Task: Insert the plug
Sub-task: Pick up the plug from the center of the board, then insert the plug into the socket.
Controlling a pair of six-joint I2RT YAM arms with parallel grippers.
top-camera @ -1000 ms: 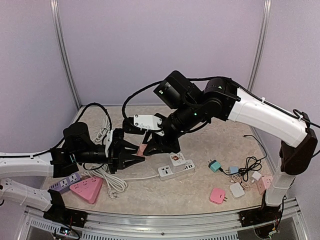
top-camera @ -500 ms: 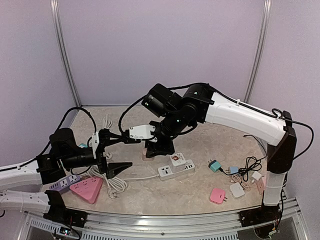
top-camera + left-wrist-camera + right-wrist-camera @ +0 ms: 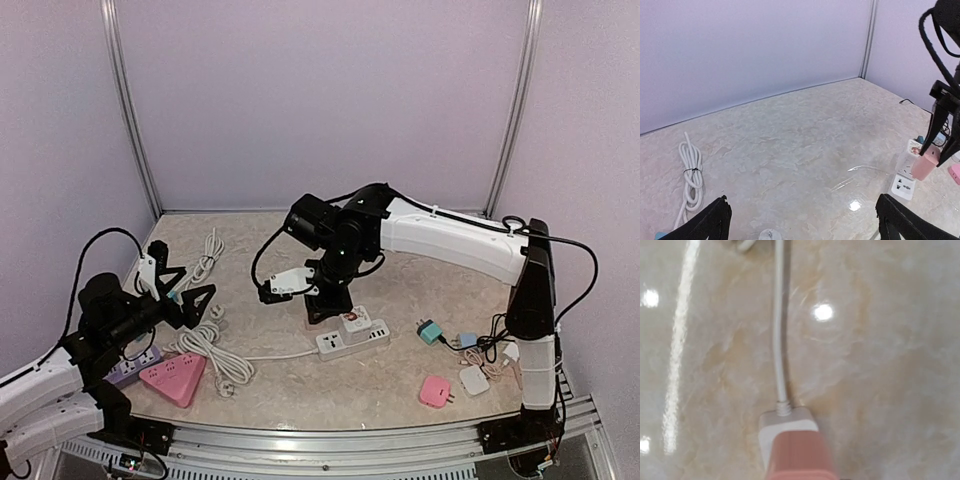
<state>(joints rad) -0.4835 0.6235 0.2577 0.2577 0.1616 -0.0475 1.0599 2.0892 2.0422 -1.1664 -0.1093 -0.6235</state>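
- The step in hand, as I judge it, is still bringing the plug over to the strip: the right gripper [image 3: 322,298] is closed narrow on the pink plug [image 3: 926,167] and holds it upright over the cord end of the white power strip [image 3: 352,341].
- In the right wrist view the plug covers that end of the strip, just past where the strip's cord [image 3: 780,340] enters. The prongs are not in the socket yet but still well above it.
- The next move, I reckon, calls for a straight push down with the prongs kept square to the holes. The strip lies loose on the table [image 3: 420,290] and nothing steadies it, so it may skid.
- The left gripper [image 3: 186,288] stands wide open and empty, well apart at the left side.
- Count: three power strips (white, purple [image 3: 130,366], pink triangular [image 3: 172,379]), two white cord bundles [image 3: 206,256] [image 3: 215,352] and one cube adapter [image 3: 353,320] seated in the white strip.
- Loose adapters at the right: I make out four, teal [image 3: 429,331], blue [image 3: 466,340], white [image 3: 472,380] and pink [image 3: 435,391]. Others by the arm base are too tangled to count.
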